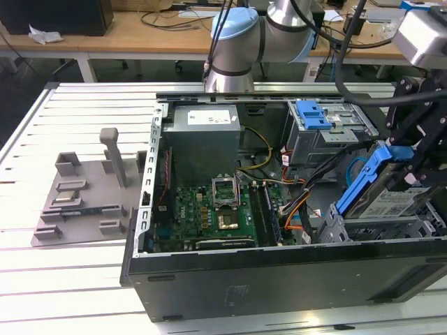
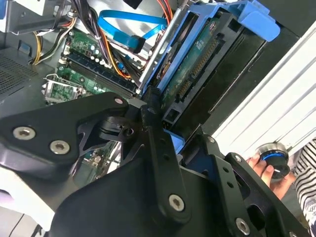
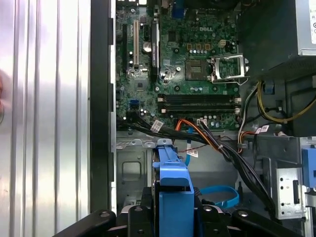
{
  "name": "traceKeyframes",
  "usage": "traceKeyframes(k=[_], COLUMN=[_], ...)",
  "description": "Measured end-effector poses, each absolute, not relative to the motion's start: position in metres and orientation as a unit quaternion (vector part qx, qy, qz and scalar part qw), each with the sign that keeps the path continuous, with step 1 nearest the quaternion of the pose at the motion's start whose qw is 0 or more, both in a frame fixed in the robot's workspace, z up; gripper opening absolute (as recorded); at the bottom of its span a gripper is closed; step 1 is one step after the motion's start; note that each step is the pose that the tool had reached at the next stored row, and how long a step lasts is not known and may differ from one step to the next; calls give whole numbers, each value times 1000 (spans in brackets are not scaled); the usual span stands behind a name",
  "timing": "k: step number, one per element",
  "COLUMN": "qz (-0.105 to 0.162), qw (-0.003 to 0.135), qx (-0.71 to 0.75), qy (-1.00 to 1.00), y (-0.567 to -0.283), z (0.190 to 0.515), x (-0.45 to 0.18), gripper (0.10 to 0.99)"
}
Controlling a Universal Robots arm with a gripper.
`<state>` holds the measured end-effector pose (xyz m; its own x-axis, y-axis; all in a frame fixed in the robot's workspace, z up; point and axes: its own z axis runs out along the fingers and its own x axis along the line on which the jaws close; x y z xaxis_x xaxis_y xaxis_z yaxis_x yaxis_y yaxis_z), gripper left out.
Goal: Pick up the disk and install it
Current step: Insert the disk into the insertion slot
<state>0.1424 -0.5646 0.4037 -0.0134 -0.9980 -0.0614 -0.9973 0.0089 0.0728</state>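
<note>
The claw (image 1: pixel 408 162) is closed on the disk (image 1: pixel 392 202) (at its upper end); the disk hangs tilted, long axis slanting down toward the drive bay (image 1: pixel 335 227) just beneath.

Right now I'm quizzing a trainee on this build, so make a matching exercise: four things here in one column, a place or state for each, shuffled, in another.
1. disk
2. power-supply box
3. blue-latched cage
4. grey fixture plate

a. on the table, outside the case
b. tilted, held by the gripper
c. in the case, far corner, exterior view's left
d. in the case, far side, exterior view's right

Pairs: 1-b, 2-c, 3-d, 4-a
</note>
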Motion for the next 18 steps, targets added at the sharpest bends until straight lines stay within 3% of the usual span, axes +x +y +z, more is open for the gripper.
traceKeyframes(k=[18], qz=[-47], qw=[4], qx=[702], qy=[-710], y=[-565], z=[385], x=[142], gripper=[369])
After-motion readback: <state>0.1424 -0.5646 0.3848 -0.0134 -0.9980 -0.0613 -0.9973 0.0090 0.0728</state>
